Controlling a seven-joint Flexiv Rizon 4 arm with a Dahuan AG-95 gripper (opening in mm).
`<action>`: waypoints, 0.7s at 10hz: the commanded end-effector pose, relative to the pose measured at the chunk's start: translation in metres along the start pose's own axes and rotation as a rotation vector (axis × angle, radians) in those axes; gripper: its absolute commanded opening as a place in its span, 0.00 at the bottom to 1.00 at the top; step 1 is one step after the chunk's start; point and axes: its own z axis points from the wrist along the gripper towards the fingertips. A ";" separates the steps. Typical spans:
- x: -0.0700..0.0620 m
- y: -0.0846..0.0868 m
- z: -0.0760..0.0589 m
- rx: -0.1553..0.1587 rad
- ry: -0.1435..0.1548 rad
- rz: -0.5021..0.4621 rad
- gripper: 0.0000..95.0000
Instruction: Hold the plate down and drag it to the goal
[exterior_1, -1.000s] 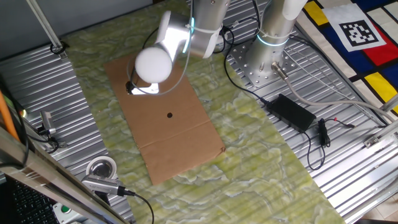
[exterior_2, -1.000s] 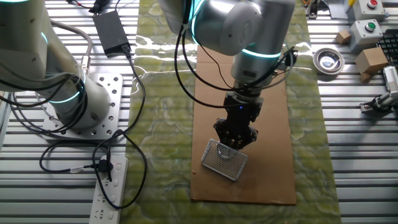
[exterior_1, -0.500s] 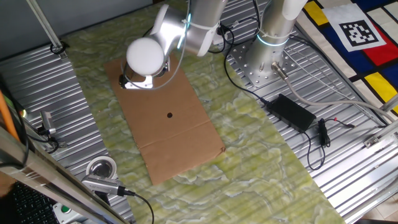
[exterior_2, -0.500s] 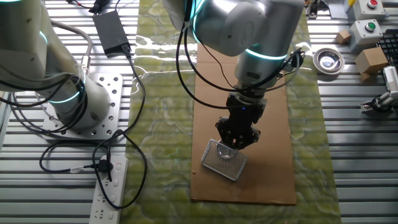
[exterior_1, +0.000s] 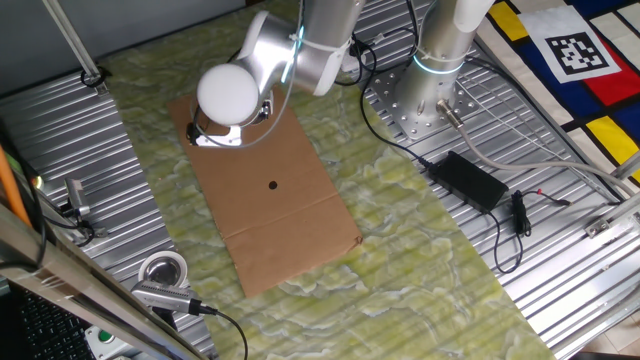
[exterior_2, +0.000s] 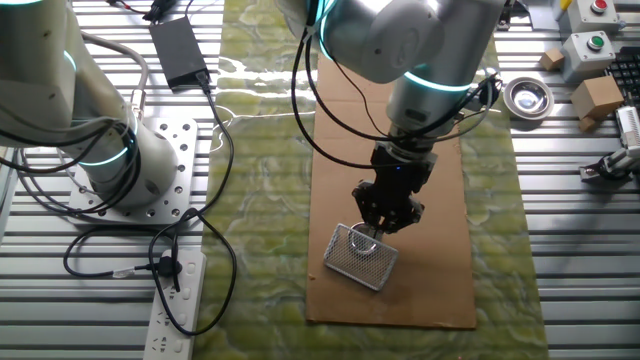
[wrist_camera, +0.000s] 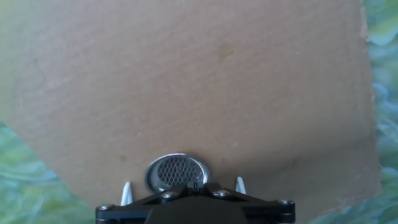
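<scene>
Plate: small round shiny silver metal plate (wrist_camera: 177, 172) with dark mesh centre lies flat on brown cardboard sheet (wrist_camera: 205, 81), near its end | Gripper: black two-finger gripper (wrist_camera: 183, 186) right over the plate's near rim, white fingertips (wrist_camera: 126, 191) spread apart, grasping nothing | Around: cardboard on green marbled mat (exterior_2: 260, 150); tiny black dot (exterior_1: 273, 184) mid-sheet, well apart.

one robot arm is showing — one cardboard sheet (exterior_1: 290, 200), one black dot (exterior_1: 273, 184), one metal bowl (exterior_1: 162, 270), one power strip (exterior_2: 175, 300).
</scene>
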 end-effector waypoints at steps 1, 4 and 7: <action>-0.001 0.001 -0.003 0.000 0.000 0.009 0.00; -0.004 0.001 -0.007 -0.001 0.000 0.019 0.00; -0.007 0.001 -0.011 -0.003 0.001 0.030 0.00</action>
